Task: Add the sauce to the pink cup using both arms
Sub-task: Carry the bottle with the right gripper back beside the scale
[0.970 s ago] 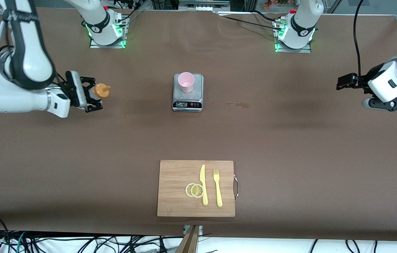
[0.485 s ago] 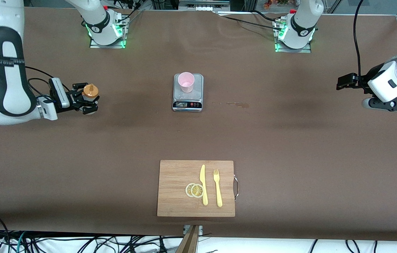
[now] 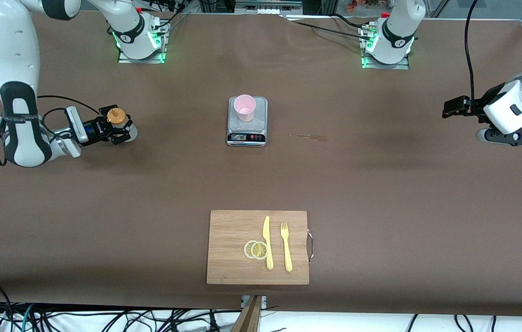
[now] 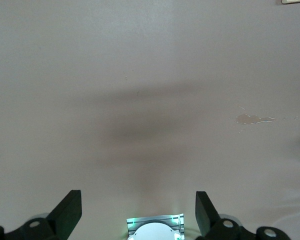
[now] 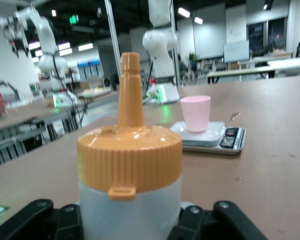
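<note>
Right gripper [image 3: 120, 130] fingers clamped on upright sauce bottle [image 3: 117, 121], low over tabletop [image 3: 150, 184], apparently for pouring; pink cup [image 3: 244, 107] on scale [image 3: 247, 131] for weighing; left gripper [image 3: 450, 109] waiting, fingers wide.

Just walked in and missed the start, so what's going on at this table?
The right gripper is shut on a translucent squeeze bottle with an orange nozzle cap, upright, low at the right arm's end of the table. The pale pink plastic cup stands on a small kitchen scale mid-table. The left gripper waits open at its own end.
</note>
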You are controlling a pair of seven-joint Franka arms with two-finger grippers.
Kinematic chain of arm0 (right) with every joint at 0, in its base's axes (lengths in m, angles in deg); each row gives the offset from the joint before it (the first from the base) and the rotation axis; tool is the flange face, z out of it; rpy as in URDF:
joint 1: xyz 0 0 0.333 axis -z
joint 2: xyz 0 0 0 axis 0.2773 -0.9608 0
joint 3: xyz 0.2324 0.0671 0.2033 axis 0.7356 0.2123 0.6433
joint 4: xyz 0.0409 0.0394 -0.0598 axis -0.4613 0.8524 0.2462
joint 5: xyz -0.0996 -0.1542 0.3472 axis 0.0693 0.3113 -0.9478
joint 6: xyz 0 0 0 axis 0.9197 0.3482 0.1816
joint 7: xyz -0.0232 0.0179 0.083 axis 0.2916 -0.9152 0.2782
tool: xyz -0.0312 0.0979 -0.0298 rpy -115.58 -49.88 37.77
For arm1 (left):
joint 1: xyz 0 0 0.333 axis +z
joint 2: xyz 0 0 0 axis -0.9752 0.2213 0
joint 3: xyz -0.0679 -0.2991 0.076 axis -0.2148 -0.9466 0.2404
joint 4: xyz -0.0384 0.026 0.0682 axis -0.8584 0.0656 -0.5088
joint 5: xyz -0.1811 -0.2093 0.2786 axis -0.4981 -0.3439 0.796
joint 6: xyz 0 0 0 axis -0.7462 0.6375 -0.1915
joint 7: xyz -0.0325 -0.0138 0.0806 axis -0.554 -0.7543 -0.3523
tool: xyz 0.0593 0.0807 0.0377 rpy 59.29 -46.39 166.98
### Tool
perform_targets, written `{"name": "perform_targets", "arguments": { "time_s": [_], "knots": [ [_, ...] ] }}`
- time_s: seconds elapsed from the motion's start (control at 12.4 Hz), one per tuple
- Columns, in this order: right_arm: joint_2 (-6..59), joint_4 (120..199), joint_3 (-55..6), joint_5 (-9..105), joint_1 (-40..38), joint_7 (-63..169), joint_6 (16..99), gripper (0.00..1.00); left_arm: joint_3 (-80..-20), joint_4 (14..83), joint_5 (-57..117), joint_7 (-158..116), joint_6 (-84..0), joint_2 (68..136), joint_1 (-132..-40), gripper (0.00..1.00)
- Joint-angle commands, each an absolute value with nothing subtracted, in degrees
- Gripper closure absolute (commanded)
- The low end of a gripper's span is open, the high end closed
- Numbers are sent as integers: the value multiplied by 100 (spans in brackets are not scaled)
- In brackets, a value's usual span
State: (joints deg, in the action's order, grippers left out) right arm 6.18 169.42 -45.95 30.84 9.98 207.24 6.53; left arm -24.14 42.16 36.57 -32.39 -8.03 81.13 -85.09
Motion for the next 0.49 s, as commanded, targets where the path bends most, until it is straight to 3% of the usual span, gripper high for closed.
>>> {"name": "perform_targets", "arguments": {
  "time_s": [0.0,0.08,0.16,0.4],
  "knots": [
    [215,16587,-4618,3014,1100,21672,271,77,-2414,4080,3717,-3349,-695,8163,-8513,0],
    [171,16587,-4609,3014,1100,21689,306,65,-2414,4080,3717,-3349,-695,8163,-8513,0],
    [93,16587,-4618,3006,1109,21698,307,1,-2414,4080,3717,-3349,-695,8163,-8513,0],
    [74,16561,-4618,3014,1109,21628,210,0,-2414,4080,3717,-3358,-695,8163,-8504,0]
  ]
}}
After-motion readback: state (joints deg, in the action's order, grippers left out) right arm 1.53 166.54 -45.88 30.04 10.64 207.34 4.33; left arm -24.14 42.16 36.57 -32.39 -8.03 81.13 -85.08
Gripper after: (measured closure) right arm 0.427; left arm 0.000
